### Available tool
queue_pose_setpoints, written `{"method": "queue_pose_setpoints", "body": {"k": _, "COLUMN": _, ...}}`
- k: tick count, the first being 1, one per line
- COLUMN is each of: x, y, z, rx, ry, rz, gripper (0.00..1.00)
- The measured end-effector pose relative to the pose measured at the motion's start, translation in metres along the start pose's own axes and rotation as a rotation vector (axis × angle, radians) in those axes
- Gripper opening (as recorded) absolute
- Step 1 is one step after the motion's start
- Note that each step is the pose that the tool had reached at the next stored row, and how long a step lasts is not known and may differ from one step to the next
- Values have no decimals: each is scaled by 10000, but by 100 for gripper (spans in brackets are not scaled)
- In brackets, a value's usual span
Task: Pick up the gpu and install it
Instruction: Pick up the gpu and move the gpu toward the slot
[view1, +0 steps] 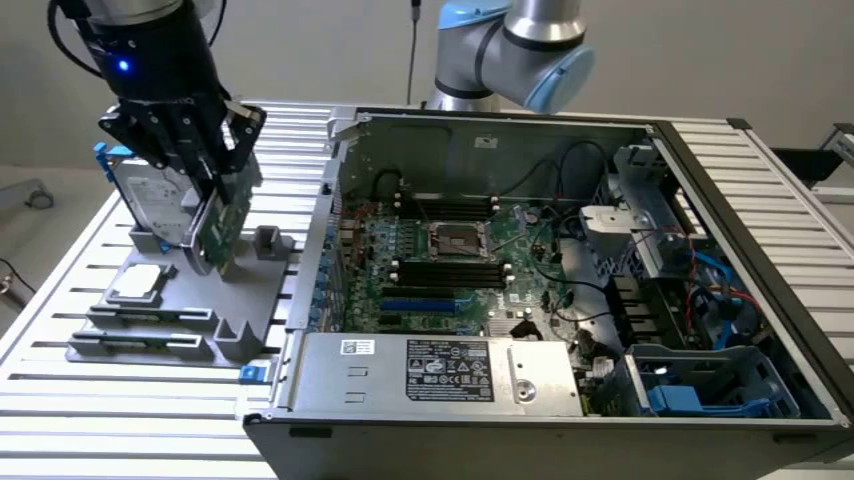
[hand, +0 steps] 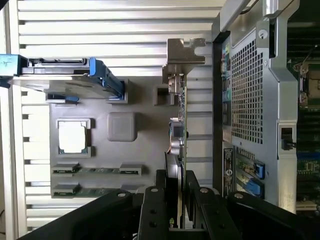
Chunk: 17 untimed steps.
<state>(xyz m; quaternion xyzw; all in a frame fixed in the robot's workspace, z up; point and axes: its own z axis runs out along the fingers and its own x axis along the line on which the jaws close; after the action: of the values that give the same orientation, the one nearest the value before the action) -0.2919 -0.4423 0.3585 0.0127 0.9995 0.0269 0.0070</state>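
End effector (hand: 176, 181) clamped on the gpu (hand: 178, 131), seen edge-on: thin green board, black cooler, silver end bracket. It's upper left in the exterior view, over the grey tray (view1: 180, 300).

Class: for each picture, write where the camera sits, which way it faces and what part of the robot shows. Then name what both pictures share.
Exterior view: off the arm, high above the table, looking down slantwise at the open case and tray; the arm and its gripper show, clamped on the gpu.
Wrist view: on the wrist, looking down along the gripper at the tray; the black fingers show.
Shared: gpu, tray, hard drive, case.
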Motion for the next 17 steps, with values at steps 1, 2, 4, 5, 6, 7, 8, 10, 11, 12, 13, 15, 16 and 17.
{"method": "queue_pose_setpoints", "body": {"k": 1, "x": -12, "y": -1, "z": -45, "rx": -6, "ry": 1, "rz": -22, "gripper": 26}}
{"method": "queue_pose_setpoints", "body": {"k": 2, "x": -28, "y": -1, "z": -89, "rx": -15, "ry": 2, "rz": -46, "gripper": 26}}
{"method": "queue_pose_setpoints", "body": {"k": 4, "x": -70, "y": 0, "z": -183, "rx": -45, "ry": 6, "rz": -97, "gripper": 26}}
{"method": "queue_pose_setpoints", "body": {"k": 5, "x": -99, "y": 1, "z": -227, "rx": -65, "ry": 8, "rz": -116, "gripper": 26}}
{"method": "queue_pose_setpoints", "body": {"k": 6, "x": -134, "y": 3, "z": -266, "rx": -84, "ry": 8, "rz": -131, "gripper": 26}}
{"method": "queue_pose_setpoints", "body": {"k": 7, "x": -173, "y": 5, "z": -301, "rx": -102, "ry": 10, "rz": -143, "gripper": 26}}
{"method": "queue_pose_setpoints", "body": {"k": 8, "x": -215, "y": 7, "z": -332, "rx": -120, "ry": 13, "rz": -153, "gripper": 26}}
{"method": "queue_pose_setpoints", "body": {"k": 10, "x": -309, "y": 11, "z": -385, "rx": -158, "ry": 14, "rz": -172, "gripper": 26}}
{"method": "queue_pose_setpoints", "body": {"k": 11, "x": -354, "y": 13, "z": -406, "rx": -172, "ry": 17, "rz": -182, "gripper": 26}}
{"method": "queue_pose_setpoints", "body": {"k": 12, "x": -400, "y": 15, "z": -428, "rx": -183, "ry": 22, "rz": -192, "gripper": 26}}
{"method": "queue_pose_setpoints", "body": {"k": 13, "x": -445, "y": 17, "z": -449, "rx": -197, "ry": 25, "rz": -200, "gripper": 26}}
{"method": "queue_pose_setpoints", "body": {"k": 15, "x": -536, "y": 21, "z": -491, "rx": -223, "ry": 30, "rz": -215, "gripper": 26}}
{"method": "queue_pose_setpoints", "body": {"k": 16, "x": -582, "y": 23, "z": -511, "rx": -235, "ry": 32, "rz": -220, "gripper": 26}}
{"method": "queue_pose_setpoints", "body": {"k": 17, "x": -627, "y": 24, "z": -529, "rx": -246, "ry": 35, "rz": -227, "gripper": 26}}
